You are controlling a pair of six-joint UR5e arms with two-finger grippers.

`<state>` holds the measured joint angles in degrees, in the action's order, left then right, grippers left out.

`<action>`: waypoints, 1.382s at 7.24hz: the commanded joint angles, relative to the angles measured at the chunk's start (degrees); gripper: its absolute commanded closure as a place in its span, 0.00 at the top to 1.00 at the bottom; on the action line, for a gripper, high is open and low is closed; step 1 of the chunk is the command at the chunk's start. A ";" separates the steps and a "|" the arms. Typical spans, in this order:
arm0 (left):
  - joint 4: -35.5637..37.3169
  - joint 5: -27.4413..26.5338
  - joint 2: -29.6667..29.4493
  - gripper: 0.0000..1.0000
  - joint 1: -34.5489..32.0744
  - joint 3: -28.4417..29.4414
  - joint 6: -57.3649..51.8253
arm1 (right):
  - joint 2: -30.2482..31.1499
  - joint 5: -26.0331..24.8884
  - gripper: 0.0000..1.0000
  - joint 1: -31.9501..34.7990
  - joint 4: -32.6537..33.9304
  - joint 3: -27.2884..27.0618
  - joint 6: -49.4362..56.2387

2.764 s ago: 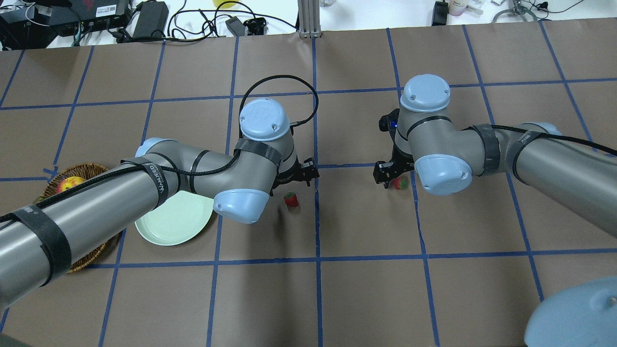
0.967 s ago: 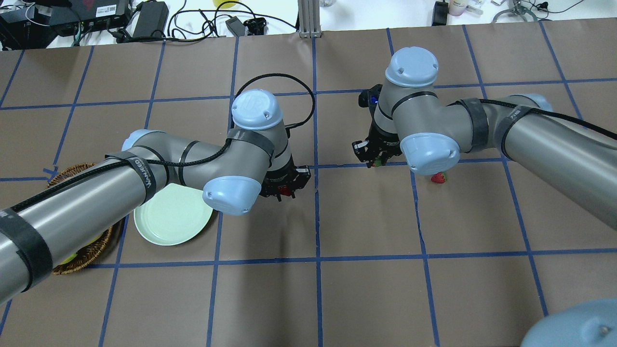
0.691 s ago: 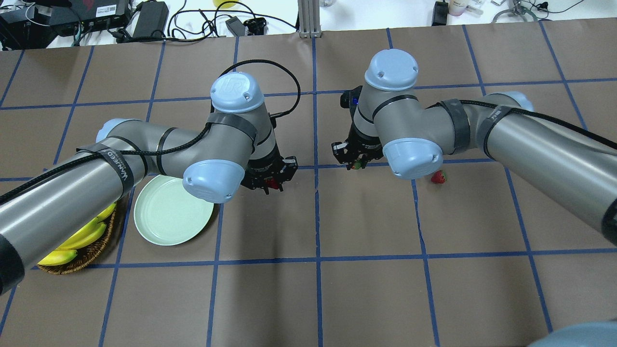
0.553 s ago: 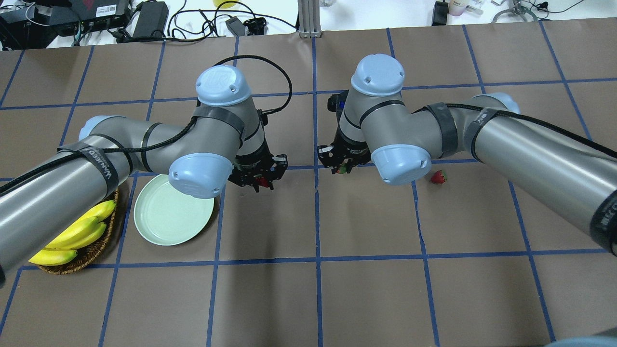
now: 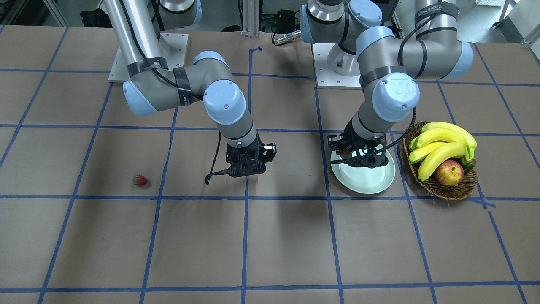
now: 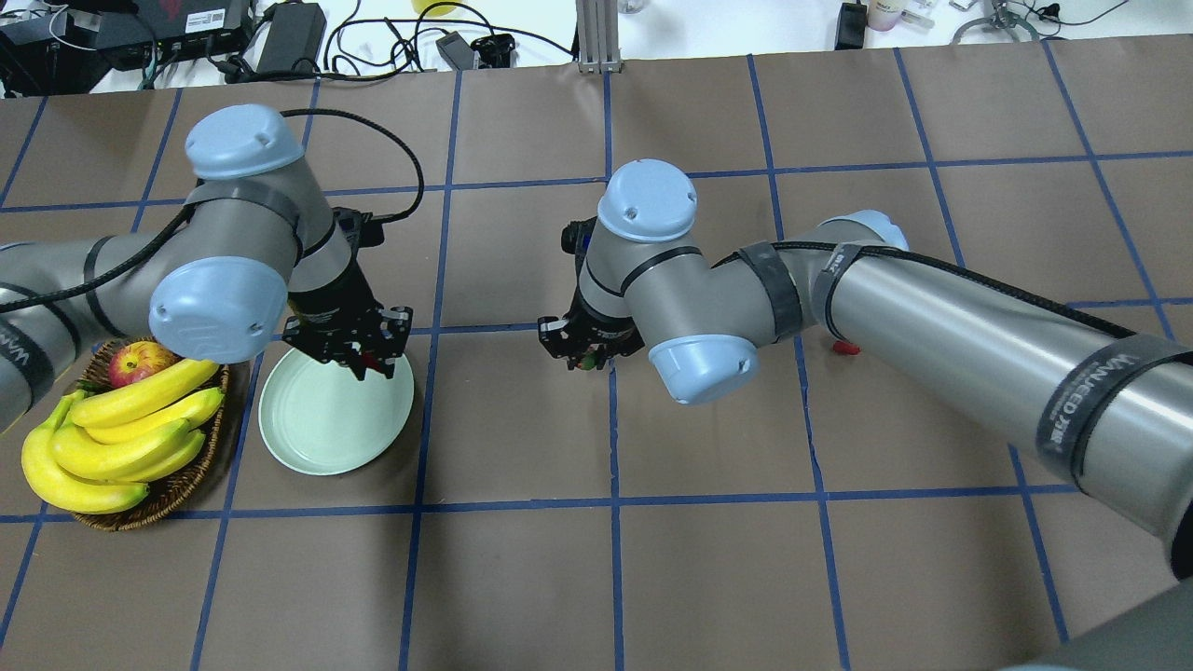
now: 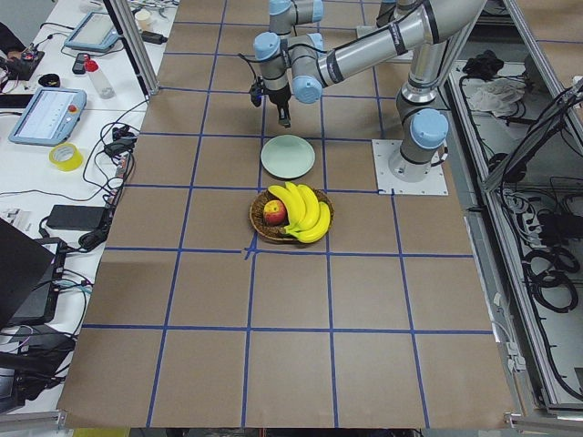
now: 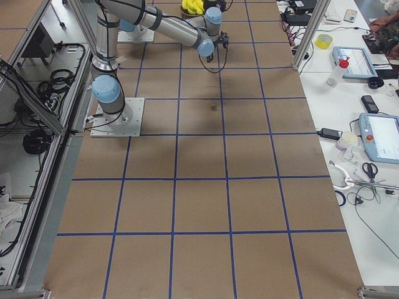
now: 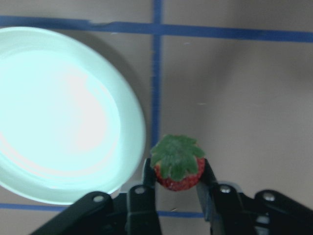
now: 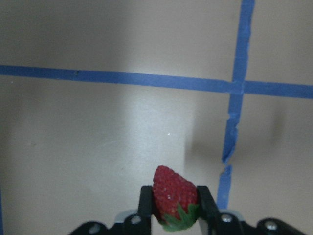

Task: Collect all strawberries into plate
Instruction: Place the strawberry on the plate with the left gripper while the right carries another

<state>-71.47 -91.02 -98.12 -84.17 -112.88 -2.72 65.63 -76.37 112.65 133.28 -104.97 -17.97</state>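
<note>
The first strawberry [image 9: 178,169] hangs with its long axis vertical and its cap toward the wrist, pinched in the left gripper [image 6: 365,358] at the 1 o'clock rim of the plate [image 6: 326,447]. The second strawberry [image 10: 175,196], axis along the fingers and tip outward, is clamped in the right gripper [image 6: 585,358], well apart at the plate's 3 o'clock. The third strawberry [image 5: 140,180] lies on the worktop [image 6: 708,559], farther toward 3 o'clock. Since a moment ago both grippers have shifted toward 9 o'clock, while the third strawberry has stayed put.

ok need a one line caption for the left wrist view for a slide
Left gripper shut on a strawberry, leafy cap toward the camera, beside the rim of the mint-green plate.
</note>
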 commanded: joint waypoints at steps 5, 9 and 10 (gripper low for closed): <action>5.37 0.22 -3.13 0.00 8.85 -4.45 -6.86 | -2.88 3.06 0.27 2.23 1.81 0.12 -0.75; 4.68 0.41 -2.52 1.00 8.76 -3.23 -6.86 | -2.70 2.54 0.81 2.23 1.81 0.47 -0.48; 4.41 0.23 -1.65 1.00 8.33 -2.09 -6.95 | -2.44 2.45 0.83 2.23 1.81 0.47 -0.48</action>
<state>-66.64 -90.57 -100.74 -75.48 -116.12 -9.57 62.93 -73.73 114.87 135.09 -104.55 -18.50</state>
